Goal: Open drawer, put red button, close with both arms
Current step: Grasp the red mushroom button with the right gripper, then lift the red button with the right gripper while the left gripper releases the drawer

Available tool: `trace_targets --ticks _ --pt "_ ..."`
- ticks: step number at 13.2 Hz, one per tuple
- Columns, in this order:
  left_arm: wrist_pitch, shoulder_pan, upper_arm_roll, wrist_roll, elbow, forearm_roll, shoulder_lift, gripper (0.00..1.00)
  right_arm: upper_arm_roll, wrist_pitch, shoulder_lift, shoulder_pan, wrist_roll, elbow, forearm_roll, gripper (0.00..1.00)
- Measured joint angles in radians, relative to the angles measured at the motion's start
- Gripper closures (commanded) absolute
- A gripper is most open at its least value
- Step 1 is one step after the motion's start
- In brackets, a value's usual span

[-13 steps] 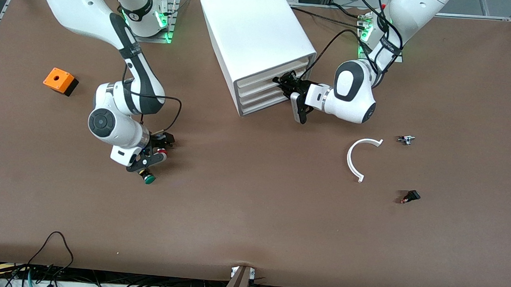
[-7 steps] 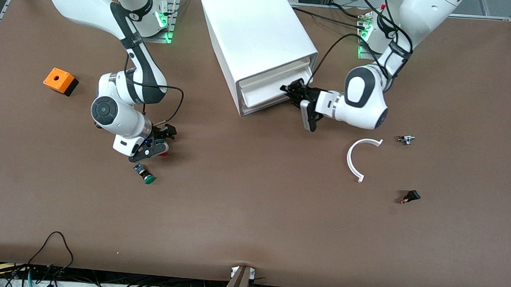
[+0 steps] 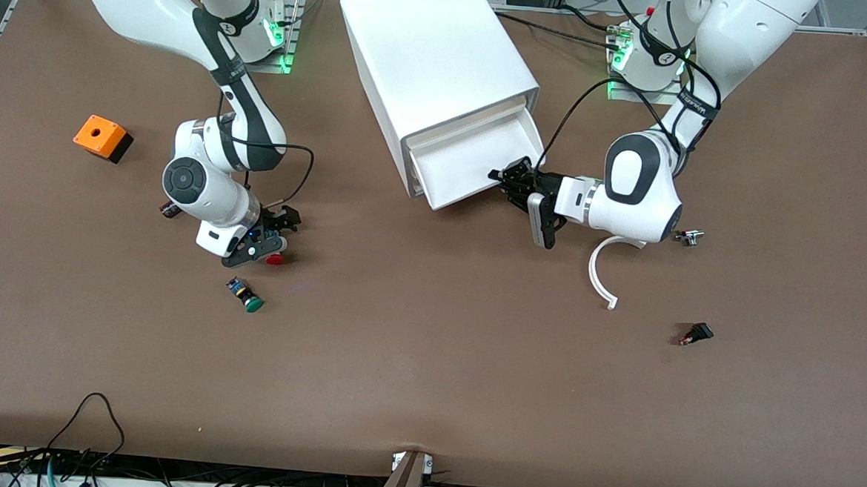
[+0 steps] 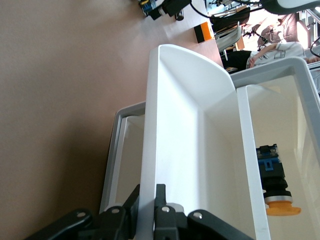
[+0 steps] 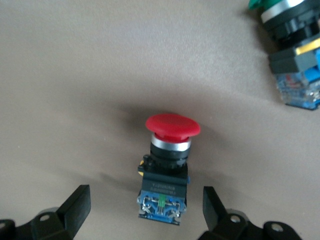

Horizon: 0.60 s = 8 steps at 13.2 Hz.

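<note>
**Drawer drawn out; red button on the table**

- Drawer unit [image 3: 443, 66]: white cabinet between the two arm bases. A lower drawer [image 3: 475, 164] stands pulled out.
- Left gripper [image 3: 515, 179]: at the drawer's front edge, jaws clamped shut on the drawer's front wall, as the left wrist view shows [image 4: 155, 220].
- Inside the upper compartment, left wrist view: a button with an orange cap [image 4: 280, 207].
- Right gripper [image 3: 267, 238]: low over the table toward the right arm's end, jaws spread wide, holding nothing.
- Red button [image 5: 167, 160]: lying on the table between the open fingers [image 5: 77, 207], untouched; red cap visible in the front view [image 3: 275, 259].
- Green button [image 3: 249, 298]: on the table near the red button, nearer the front camera.
- Orange box [image 3: 101, 137], white curved piece [image 3: 598, 278]: on the table.
</note>
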Motion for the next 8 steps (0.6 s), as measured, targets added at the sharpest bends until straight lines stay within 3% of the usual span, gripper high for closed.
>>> trace_targets --ticks 3,4,5,6,7,8 --pt "0.0 0.022 0.004 0.011 0.022 0.016 0.006 1.0 -0.002 0.003 0.0 0.0 0.001 -0.012 0.0 0.41" --pt "0.0 0.032 0.005 0.011 0.032 0.029 0.006 1.0 -0.003 0.003 0.0 0.0 0.001 -0.012 0.0 0.47" --pt "-0.001 0.038 0.005 0.011 0.04 0.038 0.006 0.93 -0.004 0.005 0.0 0.0 0.001 -0.012 0.0 0.51" --pt "-0.003 0.039 0.005 0.011 0.045 0.042 0.006 0.24 -0.004 0.007 0.0 0.0 0.001 -0.012 0.0 0.58" --pt "-0.004 0.039 0.003 0.011 0.047 0.043 0.006 0.0 -0.004 0.01 0.0 0.0 0.001 -0.011 0.0 0.67" --pt "0.0 0.039 0.004 0.014 0.049 0.047 0.006 0.0 -0.004 0.013 -0.001 0.0 0.0 -0.009 0.0 0.72"
